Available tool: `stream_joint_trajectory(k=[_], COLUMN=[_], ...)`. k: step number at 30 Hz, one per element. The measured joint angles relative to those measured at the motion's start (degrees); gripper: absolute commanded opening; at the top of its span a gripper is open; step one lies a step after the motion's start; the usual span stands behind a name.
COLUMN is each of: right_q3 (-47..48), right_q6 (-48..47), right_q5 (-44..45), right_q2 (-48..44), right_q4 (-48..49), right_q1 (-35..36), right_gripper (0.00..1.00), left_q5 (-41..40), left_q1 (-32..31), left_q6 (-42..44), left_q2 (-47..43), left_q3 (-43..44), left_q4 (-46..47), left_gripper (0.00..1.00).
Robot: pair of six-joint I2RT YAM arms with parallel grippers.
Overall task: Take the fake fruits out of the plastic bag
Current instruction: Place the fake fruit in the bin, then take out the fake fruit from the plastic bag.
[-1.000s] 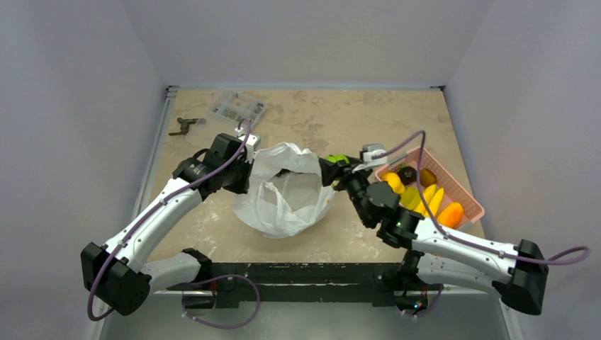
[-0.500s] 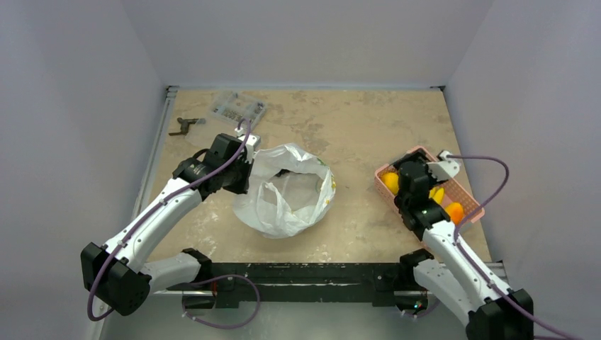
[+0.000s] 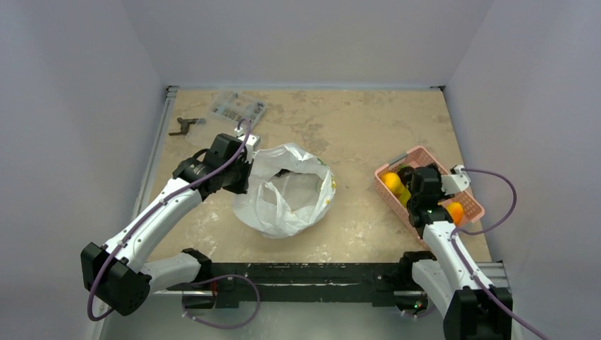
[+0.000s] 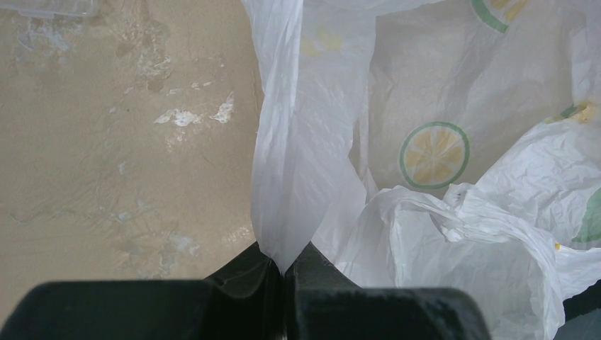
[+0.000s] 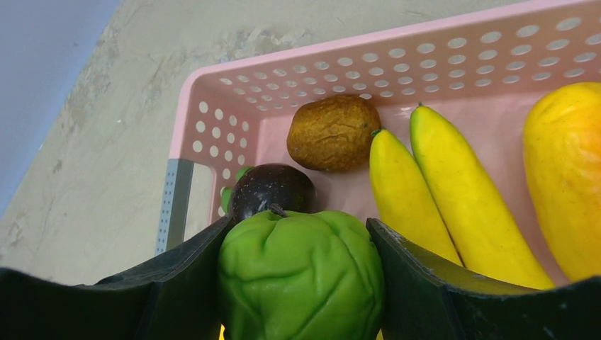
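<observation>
The white plastic bag (image 3: pixel 287 191) lies open at the table's middle; its lemon-print inside shows in the left wrist view (image 4: pixel 397 127). My left gripper (image 4: pixel 283 265) is shut on the bag's rim at its left side (image 3: pixel 244 170). My right gripper (image 5: pixel 301 234) is shut on a wrinkled green fruit (image 5: pixel 301 273) and holds it over the pink basket (image 5: pixel 340 57). In the top view this gripper (image 3: pixel 418 185) is above the basket (image 3: pixel 391 168). In the basket lie two yellow bananas (image 5: pixel 439 198), a brown fruit (image 5: pixel 333 132), a dark round fruit (image 5: pixel 273 190) and an orange-yellow fruit (image 5: pixel 567 170).
A clear plastic box (image 3: pixel 236 108) and a small dark object (image 3: pixel 183 126) lie at the back left. The basket stands near the table's right edge. Grey walls enclose the table on three sides.
My right arm has swung from the bag's right rim over to the basket, carrying the green fruit. My left gripper has stayed shut on the bag.
</observation>
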Motion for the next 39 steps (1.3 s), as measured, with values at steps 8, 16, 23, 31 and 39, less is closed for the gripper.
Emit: stream_joint_trajectory(k=[8, 16, 23, 31, 39], right_q3=[-0.4, -0.5, 2.8, 8.8, 9.0], right_q6=[-1.4, -10.6, -16.6, -25.1, -25.7], right_q5=[-3.5, -9.5, -20.4, -23.9, -26.1], right_q2=[-2.6, -5.9, 0.1, 4.1, 13.2], right_q4=[1.2, 7.2, 12.5, 20.7, 28.9], right_q1=[0.0, 0.0, 8.0, 29.6, 47.1], right_gripper=[0.97, 0.99, 0.99, 0.91, 0.69], left_q5=[0.0, 0.1, 0.3, 0.3, 0.3], left_q1=[0.0, 0.0, 0.0, 0.0, 0.0], left_q6=[0.0, 0.0, 0.0, 0.0, 0.0], left_q2=[0.0, 0.0, 0.0, 0.1, 0.6], left_q3=[0.0, 0.0, 0.0, 0.0, 0.0], left_q4=[0.0, 0.0, 0.0, 0.0, 0.0], left_gripper=[0.00, 0.00, 0.00, 0.00, 0.00])
